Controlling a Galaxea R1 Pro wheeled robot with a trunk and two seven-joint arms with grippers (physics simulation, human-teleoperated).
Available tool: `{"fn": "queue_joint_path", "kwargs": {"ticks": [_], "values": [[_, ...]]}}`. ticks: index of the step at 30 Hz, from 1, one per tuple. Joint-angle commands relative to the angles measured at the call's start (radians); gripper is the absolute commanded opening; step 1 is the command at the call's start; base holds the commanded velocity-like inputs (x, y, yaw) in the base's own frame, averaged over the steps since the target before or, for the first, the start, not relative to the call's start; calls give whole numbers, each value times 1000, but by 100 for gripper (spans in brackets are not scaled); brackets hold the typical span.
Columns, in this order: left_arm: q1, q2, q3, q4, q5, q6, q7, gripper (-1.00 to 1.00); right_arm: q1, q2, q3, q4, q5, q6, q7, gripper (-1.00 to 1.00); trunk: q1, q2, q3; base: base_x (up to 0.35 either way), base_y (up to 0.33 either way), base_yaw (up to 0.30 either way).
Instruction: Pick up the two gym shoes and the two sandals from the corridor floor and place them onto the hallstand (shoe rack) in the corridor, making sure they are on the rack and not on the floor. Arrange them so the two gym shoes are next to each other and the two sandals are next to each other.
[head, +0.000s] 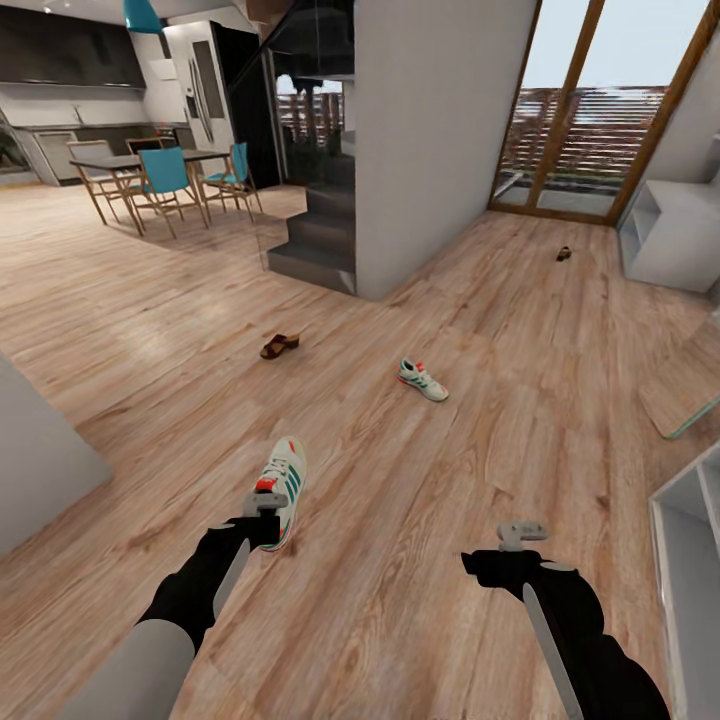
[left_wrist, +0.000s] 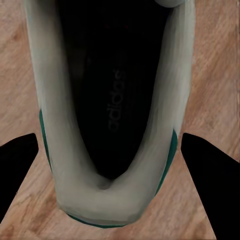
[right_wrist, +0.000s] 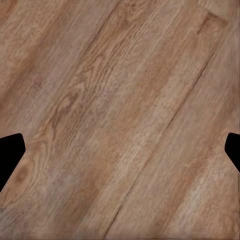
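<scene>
Holding the nearest shoe, the left gripper (left_wrist: 111, 152) has its jaws closed on either side of the white lace-up gym sneaker with green side stripes and red-orange heel patch (head: 282, 487), heel end between them; in the left wrist view the fingertips (left_wrist: 18, 165) rest against the sneaker's walls, the shoe gripped.

Risks, as I judge them:
- Squeezing harder across the soft collar could squash the upper and let the shoe slip or tilt on the lift.
- A grip too high would pinch only the rim — the shoe could roll out.
- Descending further could press the jaws into the light brown wood-grain plank corridor floor (head: 430, 600).

Left arm: black forearm reaching forward and down, wrist bent so the jaws point roughly straight at the floor over the sneaker's opening. Right gripper (right_wrist: 120, 150): jaws open, empty, over bare planks; that arm is held low, just right of centre.

Further out — the second white sneaker with green stripes (head: 423, 380) lies on the floor, well apart from the first. One dark-brown strappy leather sandal (head: 279, 346) lies left of it, the other small dark sandal (head: 564, 254) far off near the glass doors. A pale grey-white low hallstand with open shelves (head: 668, 235) stands at far right; all four shoes are off it.
</scene>
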Motion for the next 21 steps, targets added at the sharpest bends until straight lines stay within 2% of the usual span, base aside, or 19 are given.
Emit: {"fn": "queue_joint_path", "kwargs": {"ticks": [1, 21], "values": [[0, 0, 0, 0, 0, 0, -1, -100, 0, 0, 0, 0, 0, 0, 0, 100, -4, 7, 3, 0, 0, -270], [0, 0, 0, 0, 0, 0, 0, -100, 0, -1, 0, 0, 0, 0, 0, 100, -81, 147, 66, 0, 0, -249]]}}
